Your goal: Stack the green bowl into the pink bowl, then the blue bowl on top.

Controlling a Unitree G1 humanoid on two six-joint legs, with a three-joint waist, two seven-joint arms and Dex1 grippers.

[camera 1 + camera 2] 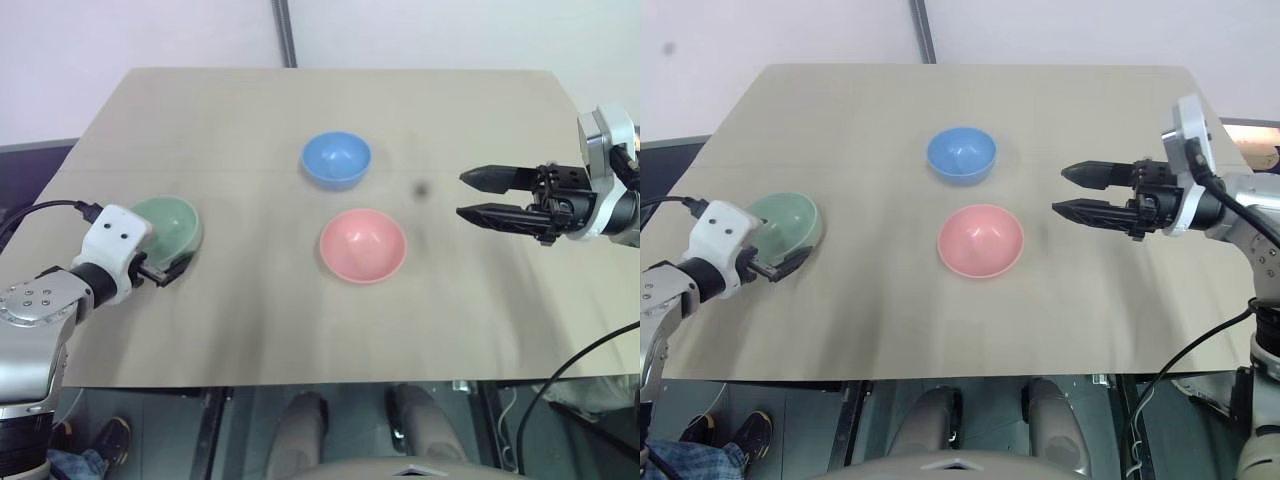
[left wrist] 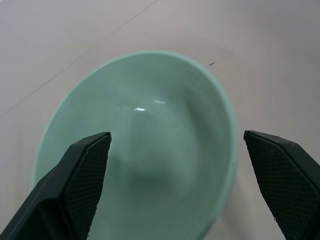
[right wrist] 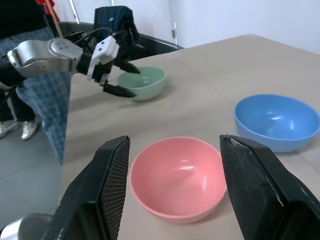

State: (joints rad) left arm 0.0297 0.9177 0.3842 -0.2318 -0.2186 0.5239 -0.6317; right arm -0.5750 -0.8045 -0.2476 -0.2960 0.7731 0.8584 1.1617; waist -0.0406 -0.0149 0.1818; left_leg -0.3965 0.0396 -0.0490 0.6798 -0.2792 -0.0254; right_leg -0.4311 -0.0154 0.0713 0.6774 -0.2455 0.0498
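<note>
- Left eye view looks down on a tan desk (image 1: pixel 250 330) with three small bowls on it, each sitting the right way up and empty.
- The green bowl (image 1: pixel 172 224) is near the left edge of the desk.
- The pink bowl (image 1: pixel 363 245) sits in the middle of the desk.
- The blue bowl (image 1: pixel 336 159) is just behind the pink bowl, a little to the left, and the two do not touch.
- The green bowl is well apart from the other two.
- The left tool (image 1: pixel 162 268) is right at the green bowl, on its near side.
- In the left wrist view its two black fingers (image 2: pixel 75 185) stand wide open, one on each side of the green bowl's near rim.
- The fingers have not closed on the bowl, so the left tool holds nothing.
- The right tool (image 1: pixel 472 195) hangs over the right side of the desk and points left toward the pink and blue bowls.
- Its fingers are open, with a clear gap between them, and it holds nothing.
- The right tool is apart from every bowl.
- In the right wrist view a person in blue checked trousers (image 3: pixel 42 95) stands at the left of the picture, beside the desk.
</note>
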